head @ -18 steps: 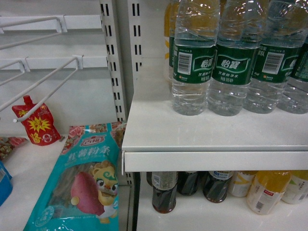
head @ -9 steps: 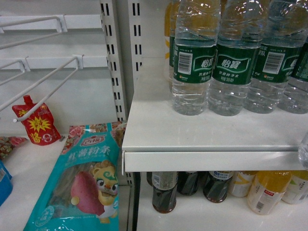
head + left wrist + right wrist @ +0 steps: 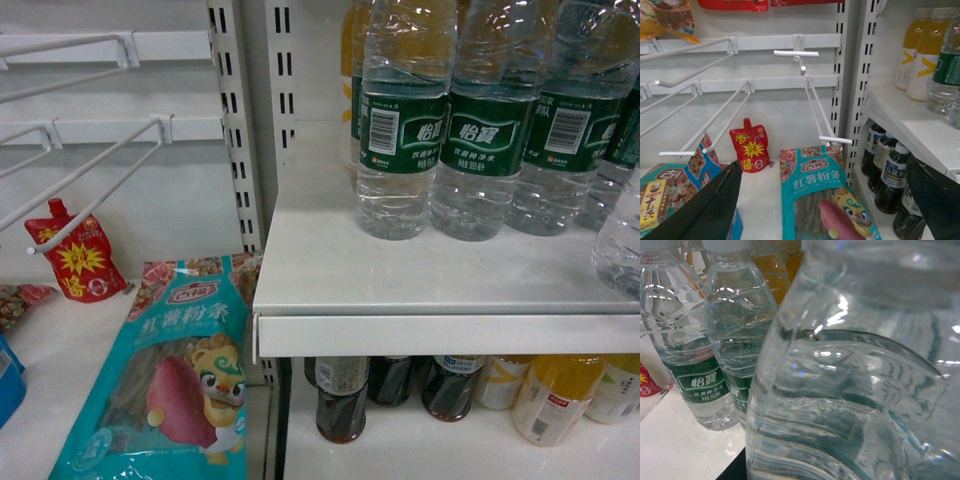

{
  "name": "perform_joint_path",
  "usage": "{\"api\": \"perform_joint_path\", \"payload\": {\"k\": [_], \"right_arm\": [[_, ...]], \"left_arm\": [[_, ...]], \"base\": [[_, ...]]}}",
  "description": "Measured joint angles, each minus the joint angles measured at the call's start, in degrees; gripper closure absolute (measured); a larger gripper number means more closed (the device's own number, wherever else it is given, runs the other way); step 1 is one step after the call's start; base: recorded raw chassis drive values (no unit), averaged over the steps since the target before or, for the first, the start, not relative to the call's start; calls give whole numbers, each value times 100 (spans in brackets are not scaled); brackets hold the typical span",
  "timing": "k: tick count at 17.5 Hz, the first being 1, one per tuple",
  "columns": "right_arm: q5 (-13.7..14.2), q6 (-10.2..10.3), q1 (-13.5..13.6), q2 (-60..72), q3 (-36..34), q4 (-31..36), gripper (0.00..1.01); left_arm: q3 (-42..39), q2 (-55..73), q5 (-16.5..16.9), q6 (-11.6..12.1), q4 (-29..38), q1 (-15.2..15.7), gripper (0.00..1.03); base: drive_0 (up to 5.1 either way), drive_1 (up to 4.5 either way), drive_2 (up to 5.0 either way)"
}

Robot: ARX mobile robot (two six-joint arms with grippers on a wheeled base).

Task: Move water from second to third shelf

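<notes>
At three o'clock in the head view, the lower body of a clear ribbed water bottle (image 3: 622, 240) poked in from the frame edge, over the front lip of the white shelf (image 3: 420, 275); whether it touched the shelf could not be told. Up at twelve to one o'clock stood the row of green-labelled water bottles (image 3: 487, 120), upright and shoulder to shoulder on that same shelf. Below, at five o'clock, dark drink bottles (image 3: 341, 395) and yellow drink bottles (image 3: 556, 395) lined the lower level. Over at eight o'clock lay a teal snack bag (image 3: 175, 385), with a red pouch (image 3: 76, 258) at nine o'clock under the wire hooks (image 3: 90, 190).

The right wrist camera was filled from centre to three o'clock by that same clear bottle (image 3: 855, 370), pressed right up to the lens, its neighbours (image 3: 695, 340) at nine o'clock. Only a dark sliver of the right gripper was visible, so its grip could not be told.

The left gripper (image 3: 825, 200) showed its dark fingers (image 3: 705, 210) at seven and five o'clock, spread wide apart with nothing between them, above the teal bag.
</notes>
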Motion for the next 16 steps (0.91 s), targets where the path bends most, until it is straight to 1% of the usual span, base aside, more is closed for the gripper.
{"api": "perform_joint_path", "payload": {"k": [3,4,8,13,16], "right_arm": [[48,-11,-2,411,79,243,58],[48,-68,4,533,79,376,58],[107,-133,74,879,186,660,58],[162,-142,81,1349,358,1080,58],[245,-151,146,1550,479,1187,58]], "left_arm": [[0,0,0,0,0,0,5],[0,0,0,0,0,0,5],[0,0,0,0,0,0,5],[0,0,0,0,0,0,5],[0,0,0,0,0,0,5]], "base": [[0,0,0],[0,0,0],[0,0,0],[0,0,0],[0,0,0]]}}
